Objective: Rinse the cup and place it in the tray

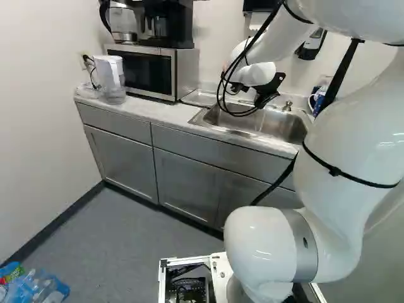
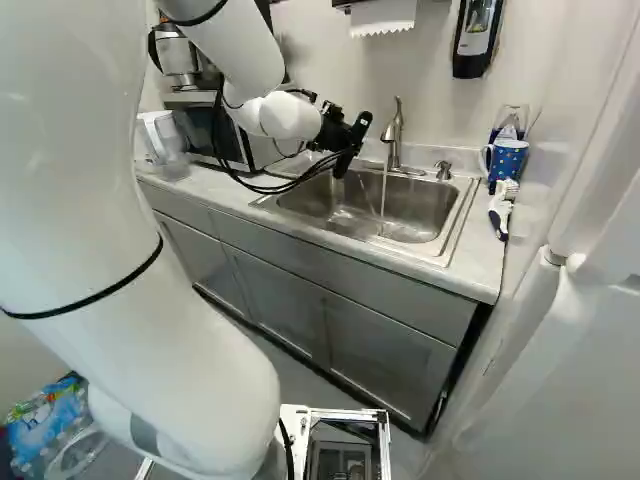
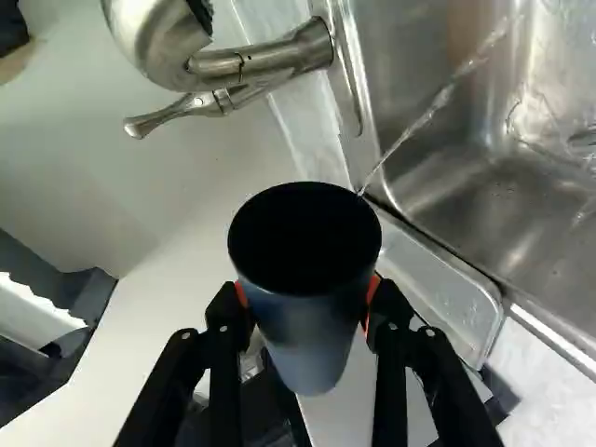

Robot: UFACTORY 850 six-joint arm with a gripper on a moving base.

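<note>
The pincer [image 3: 306, 293], in the wrist view, is partly open, its fingers kept apart by the dark cup [image 3: 307, 321] we have between them, an orange pad pressed to each side. We see the cup's mouth facing the camera, beside the tap [image 3: 261, 63]; a thin stream of water [image 3: 419, 126] runs over the sink [image 3: 410, 56] and, in this view, meets the cup's rim, though we cannot tell whether it truly touches. The metal tray [image 3: 438, 279] lies just past the cup, beside the sink. In the left base view we find the pincer near the sink's tray end, and the tray itself on the desk [image 1: 158, 112], between sink and microwave [image 1: 151, 72]. In the right base view the pincer is beside the tap, the cup below it, with water falling into the sink. So the cup is gripped and the water is on; we judge the rinse to be in hand, but how well rinsed it is we cannot say. Left for us are finishing that and setting the cup in the tray. Counting up, we have one cup in the pincer, one tray, one sink, one tap and one microwave, plus one jug [image 1: 110, 77] at the desk's far end, one blue mug [image 2: 508, 160] and one brush [image 2: 500, 212] on the desk past the sink.
</note>
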